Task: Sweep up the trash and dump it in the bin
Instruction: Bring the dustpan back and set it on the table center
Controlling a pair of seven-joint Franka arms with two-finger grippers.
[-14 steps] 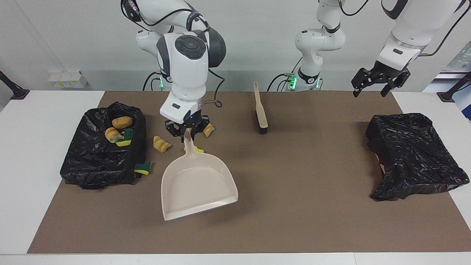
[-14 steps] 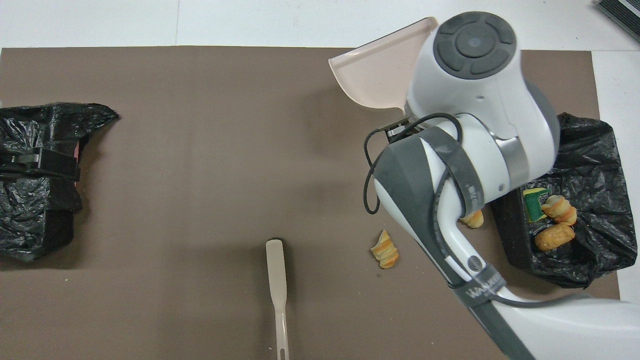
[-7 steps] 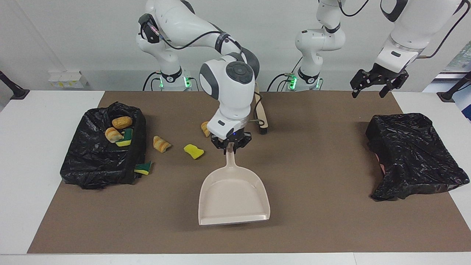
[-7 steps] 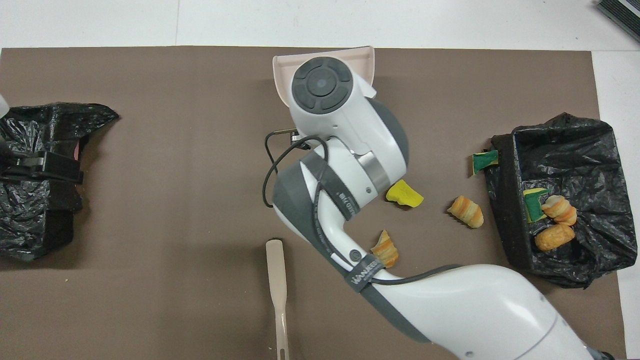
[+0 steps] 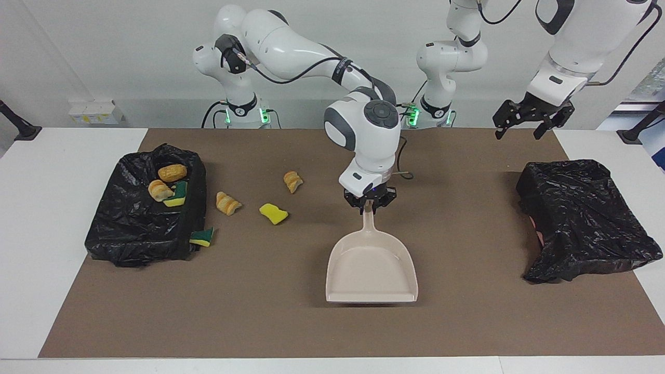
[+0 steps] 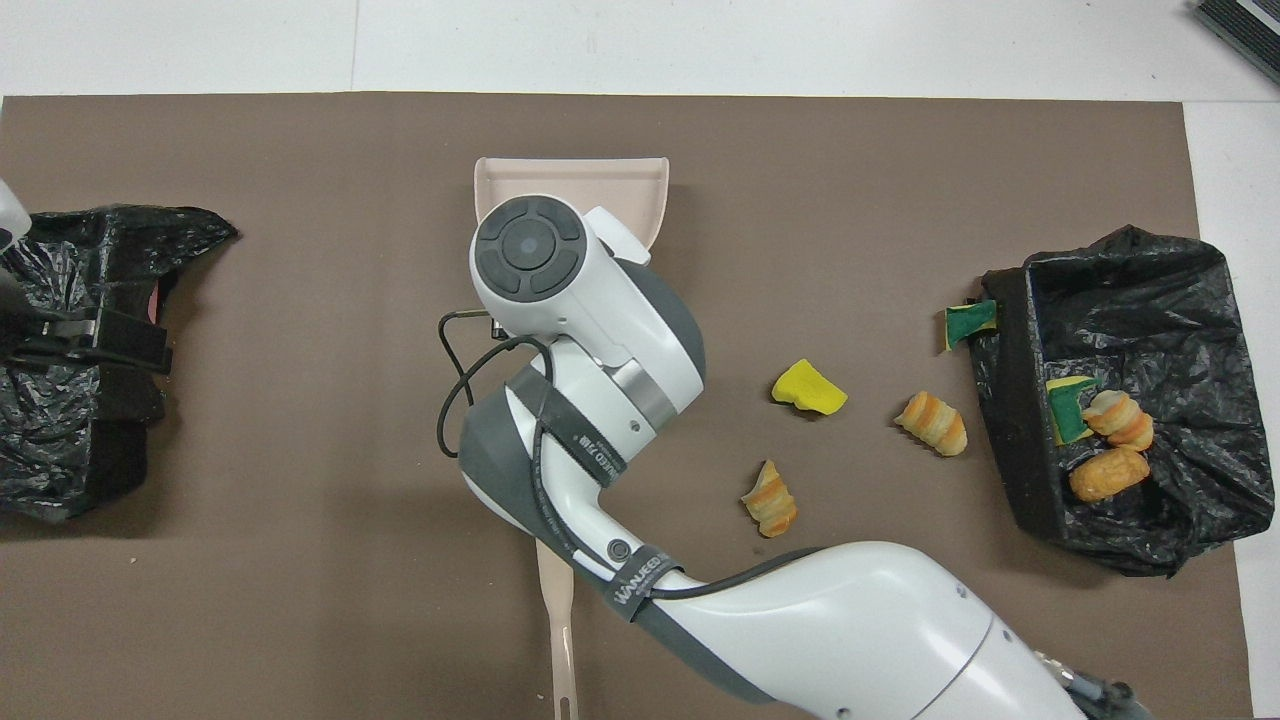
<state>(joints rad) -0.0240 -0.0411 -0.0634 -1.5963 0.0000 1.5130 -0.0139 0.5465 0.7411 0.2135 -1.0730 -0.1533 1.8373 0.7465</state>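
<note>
Pinching dustpan [image 5: 371, 265] handle: R gripper [image 5: 369, 203] jaws | L gripper [image 5: 529, 119] jaws spread, holding nothing

Overhead view: right arm covers the dustpan [image 6: 620, 185] handle and rear of the pan, plus the head end of the brush [image 6: 556, 620]; only the brush's handle shows, cut off by the bottom edge. In the facing view the brush is wholly hidden by the same arm. Left gripper [image 5: 524, 118]: overhead, mostly cut off at the picture's edge over a black bag [image 6: 70, 440]. That bag's contents cannot be told.
</note>
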